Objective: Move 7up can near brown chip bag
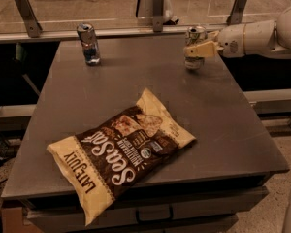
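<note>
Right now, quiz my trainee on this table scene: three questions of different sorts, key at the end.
1. Which thing is the gripper closed on? A) the blue-and-silver can B) the 7up can C) nothing
2. Which edge of the table does the brown chip bag overhang?
3. True or false: the 7up can touches the brown chip bag.

Key: 1 B; 2 the near edge, closest to the camera; 3 false, since bare tabletop lies between them.
</note>
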Robot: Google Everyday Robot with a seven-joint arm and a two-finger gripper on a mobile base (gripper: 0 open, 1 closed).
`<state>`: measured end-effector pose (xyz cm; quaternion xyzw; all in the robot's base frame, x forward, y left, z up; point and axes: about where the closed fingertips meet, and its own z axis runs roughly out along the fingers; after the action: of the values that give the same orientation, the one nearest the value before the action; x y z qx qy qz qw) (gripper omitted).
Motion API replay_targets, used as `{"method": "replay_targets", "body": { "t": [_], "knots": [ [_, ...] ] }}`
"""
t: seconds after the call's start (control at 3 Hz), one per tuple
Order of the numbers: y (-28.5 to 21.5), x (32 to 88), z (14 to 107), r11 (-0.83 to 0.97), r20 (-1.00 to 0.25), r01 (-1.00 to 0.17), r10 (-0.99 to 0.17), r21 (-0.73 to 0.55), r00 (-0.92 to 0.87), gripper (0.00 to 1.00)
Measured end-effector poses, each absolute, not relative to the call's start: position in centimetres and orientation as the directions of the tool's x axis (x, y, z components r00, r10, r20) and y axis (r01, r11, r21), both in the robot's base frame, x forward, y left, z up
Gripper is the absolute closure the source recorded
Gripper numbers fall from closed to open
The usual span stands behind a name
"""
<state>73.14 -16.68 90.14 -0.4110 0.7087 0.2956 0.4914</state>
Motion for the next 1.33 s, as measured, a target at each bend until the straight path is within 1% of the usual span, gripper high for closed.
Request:
{"method": "replay_targets", "body": {
  "t": [0.67, 1.33],
  "knots": [
    [-13.3, 63.9, 88.6, 0.356, -0.944, -0.931, -0.276, 0.077, -0.183, 1.00],
    [-10.0, 57.9, 88.2, 0.217, -0.962, -0.972, -0.235, 0.090, -0.141, 1.00]
  ]
}}
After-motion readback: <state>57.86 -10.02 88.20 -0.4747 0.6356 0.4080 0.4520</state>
